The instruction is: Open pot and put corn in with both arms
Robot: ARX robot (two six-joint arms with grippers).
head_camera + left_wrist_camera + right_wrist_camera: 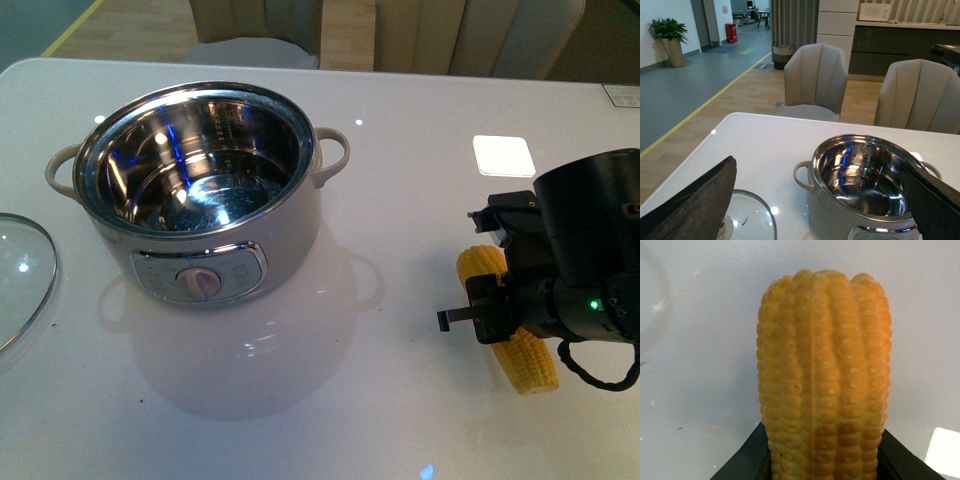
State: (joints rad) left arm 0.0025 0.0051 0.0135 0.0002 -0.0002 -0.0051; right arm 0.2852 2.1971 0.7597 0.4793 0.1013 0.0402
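On the table's [400,400] right side, right gripper [493,283] clamped around corn [530,365], well apart from pot [300,215]. Left gripper [818,165] spread wide near glass lid [20,285]. Dial panel [200,275] markings unreadable.

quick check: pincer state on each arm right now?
left pincer: open, holding nothing.
right pincer: closed on the corn.
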